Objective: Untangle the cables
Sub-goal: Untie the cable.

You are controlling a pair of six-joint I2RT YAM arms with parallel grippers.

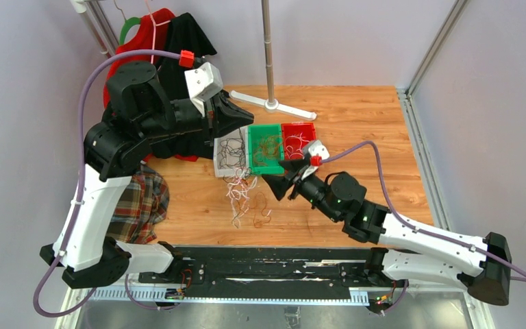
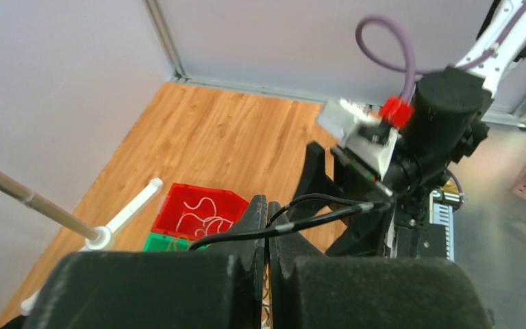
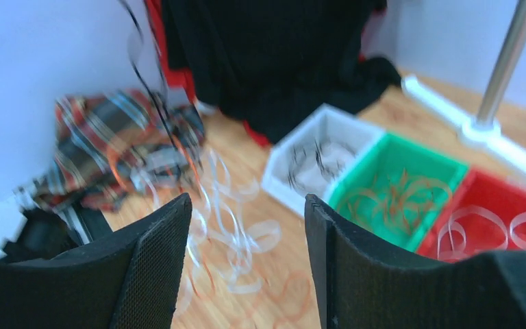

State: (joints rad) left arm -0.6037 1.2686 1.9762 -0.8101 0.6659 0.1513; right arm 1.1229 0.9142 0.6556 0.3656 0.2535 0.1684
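Observation:
The cables (image 1: 248,199) lie as loose white and orange strands on the wooden table, in front of the bins; in the right wrist view they (image 3: 240,236) show blurred under the jaws. My left gripper (image 2: 267,205) is raised above the bins (image 1: 246,120) and shut on a black cable (image 2: 318,218), which stretches toward the right arm (image 2: 445,116). A thin black strand (image 3: 147,68) hangs in the upper left of the right wrist view. My right gripper (image 3: 246,205) stands open over the loose cables (image 1: 282,175), nothing between its fingers.
Three bins sit side by side: white (image 1: 220,168) with black wires, green (image 1: 266,168) with orange ones, red (image 1: 298,126) with white ones. A plaid cloth (image 1: 140,205) lies left, dark and red garments (image 1: 178,41) behind, and a pole stand (image 1: 272,103) at the back.

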